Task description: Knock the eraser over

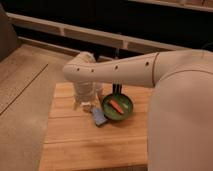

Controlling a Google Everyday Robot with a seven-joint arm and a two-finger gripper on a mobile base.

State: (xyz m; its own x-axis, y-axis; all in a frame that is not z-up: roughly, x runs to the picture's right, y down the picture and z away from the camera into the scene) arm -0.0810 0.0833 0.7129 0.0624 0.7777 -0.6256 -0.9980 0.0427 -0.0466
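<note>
My arm reaches from the right across a wooden table [65, 145]. Its gripper [82, 101] hangs down over the table's back left part, just left of a green bowl [119, 107]. The eraser does not show as a thing of its own; it is hidden by the gripper or merged with it. A small pale piece [86, 105] lies at the gripper's foot, and I cannot tell what it is.
The green bowl holds an orange piece [116, 105]. A blue-grey rectangular pad [99, 117] lies flat in front of the bowl's left side. A dark thin upright part [119, 89] stands behind the bowl. My arm's big shell fills the right side.
</note>
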